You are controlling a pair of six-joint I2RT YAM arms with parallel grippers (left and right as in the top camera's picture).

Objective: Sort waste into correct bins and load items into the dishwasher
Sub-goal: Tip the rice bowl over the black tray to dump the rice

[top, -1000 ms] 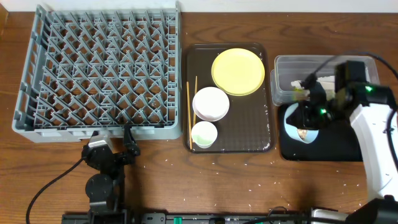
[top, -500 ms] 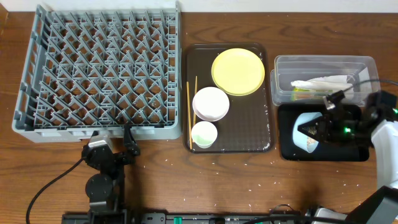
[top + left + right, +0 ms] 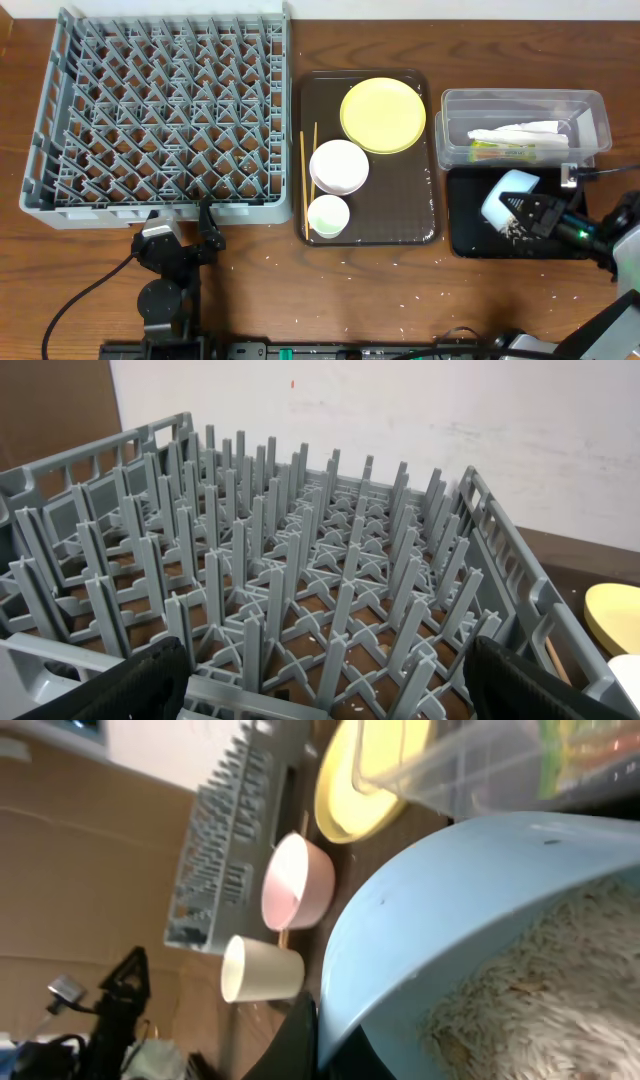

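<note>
Blue bowl (image 3: pixel 503 190) and right hand (image 3: pixel 524 206) block black tray (image 3: pixel 468 236).

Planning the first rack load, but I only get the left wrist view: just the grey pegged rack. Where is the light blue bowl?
Observer: The light blue bowl is tipped over the shallow black rectangular tray, its rim pinched in the right jaws.
Operator: Emptied?
Observer: No, the right wrist view shows whitish rice grains inside it.
Operator: What else waits?
Observer: A round yellow plate, white bowl, small white cup and two wooden chopsticks sit on the dark brown serving tray.
</note>
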